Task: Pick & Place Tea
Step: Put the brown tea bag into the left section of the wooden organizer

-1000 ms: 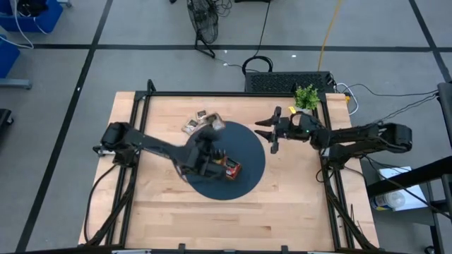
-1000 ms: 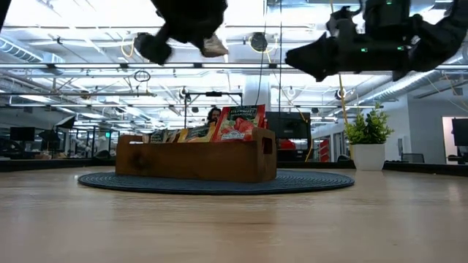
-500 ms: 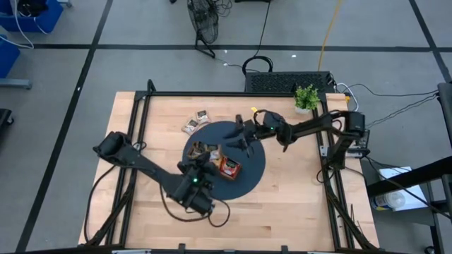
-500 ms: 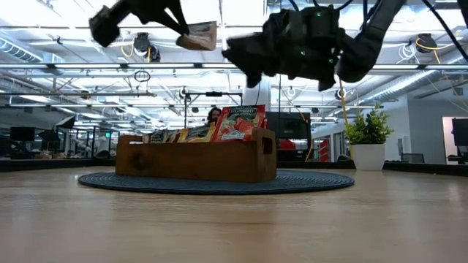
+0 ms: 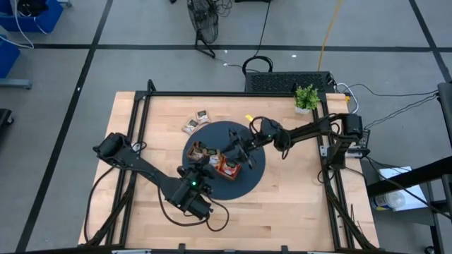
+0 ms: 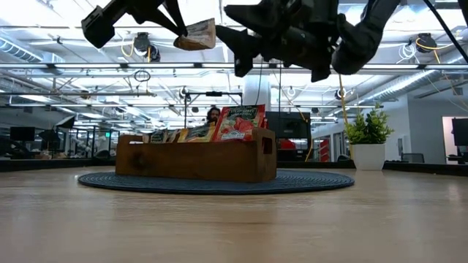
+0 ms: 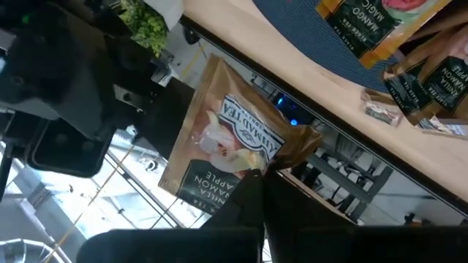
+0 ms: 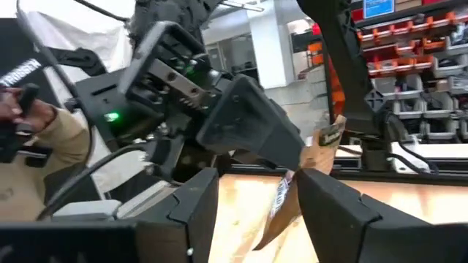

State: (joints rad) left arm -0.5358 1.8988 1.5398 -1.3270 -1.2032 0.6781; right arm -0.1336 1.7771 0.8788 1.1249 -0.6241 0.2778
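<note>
Wooden counter (image 5: 282,197): tray (image 6: 197,159) at centre partly filled, two sachets (image 5: 194,120) still loose upper left; left end effector (image 7: 252,183) pinches a sachet (image 7: 230,139) aloft, right end effector (image 5: 236,147) open over tray

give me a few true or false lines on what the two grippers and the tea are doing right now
1. The left gripper pinches a brown tea sachet up in the air. True.
2. The right gripper is shut on a red sachet. False: its fingers are apart and hold nothing.
3. The wooden tray sits on a round dark mat. True.
4. The potted plant stands inside the tray. False: it stands at the table's far right corner.
</note>
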